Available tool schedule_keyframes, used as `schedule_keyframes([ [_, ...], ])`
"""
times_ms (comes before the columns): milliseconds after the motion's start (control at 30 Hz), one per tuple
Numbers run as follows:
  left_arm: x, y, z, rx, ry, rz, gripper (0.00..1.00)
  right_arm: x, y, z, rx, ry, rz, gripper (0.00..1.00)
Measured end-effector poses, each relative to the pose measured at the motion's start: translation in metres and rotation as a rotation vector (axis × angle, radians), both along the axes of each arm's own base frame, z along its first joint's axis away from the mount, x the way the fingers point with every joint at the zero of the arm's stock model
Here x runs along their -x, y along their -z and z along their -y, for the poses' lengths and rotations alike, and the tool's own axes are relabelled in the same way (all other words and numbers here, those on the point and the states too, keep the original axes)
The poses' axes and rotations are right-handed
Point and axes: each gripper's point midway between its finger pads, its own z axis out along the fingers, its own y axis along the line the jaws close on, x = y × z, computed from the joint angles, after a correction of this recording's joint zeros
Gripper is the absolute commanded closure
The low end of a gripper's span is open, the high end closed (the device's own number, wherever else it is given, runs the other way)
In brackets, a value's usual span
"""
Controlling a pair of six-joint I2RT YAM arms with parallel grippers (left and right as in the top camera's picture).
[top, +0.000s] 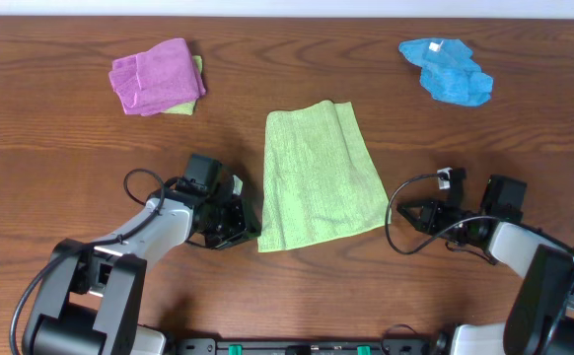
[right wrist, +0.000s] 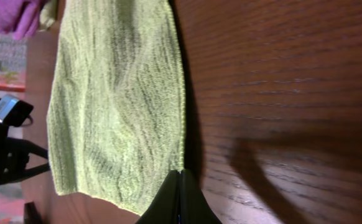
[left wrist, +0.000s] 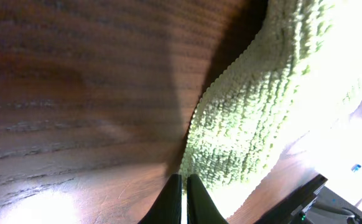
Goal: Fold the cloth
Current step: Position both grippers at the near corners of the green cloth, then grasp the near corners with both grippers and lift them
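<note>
The cloth point(top: 317, 177) lies on the surface point(top: 70, 158), with the closed left end effector point(left wrist: 182, 183) and closed right end effector point(right wrist: 179, 180) at its near corners; whether either pinches the hem is hidden.

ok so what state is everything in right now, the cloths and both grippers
green cloth: lying flat on the table, not lifted
left gripper: shut, tips at the green cloth's near left corner
right gripper: shut, tips at the green cloth's near right corner
purple-pink cloth: loosely bunched, far left
blue cloth: crumpled, far right, white tag showing
</note>
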Motion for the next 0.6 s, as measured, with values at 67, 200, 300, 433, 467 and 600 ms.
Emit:
schedule_keyframes([
  [67,0.002,0.002,0.0,0.0,-0.001,-0.002,0.94,0.001,-0.003,-0.003,-0.017,-0.014,0.013,0.99],
  [200,0.003,0.005,0.001,0.021,-0.003,0.009,0.94,0.01,-0.001,-0.009,-0.043,-0.036,0.017,0.99],
  [300,0.007,0.008,0.001,0.027,-0.011,-0.002,0.94,0.017,0.004,-0.012,-0.047,-0.044,0.013,0.99],
  [433,0.008,0.008,0.003,0.044,-0.014,-0.001,0.94,0.021,0.01,-0.012,-0.032,-0.041,-0.002,0.81],
  [467,0.008,0.007,0.003,0.046,-0.014,-0.002,0.94,0.02,0.011,-0.011,-0.027,-0.039,-0.002,0.73],
  [600,0.008,0.007,0.004,0.049,-0.013,-0.003,0.78,0.017,0.011,-0.008,-0.004,-0.042,0.024,0.49],
])
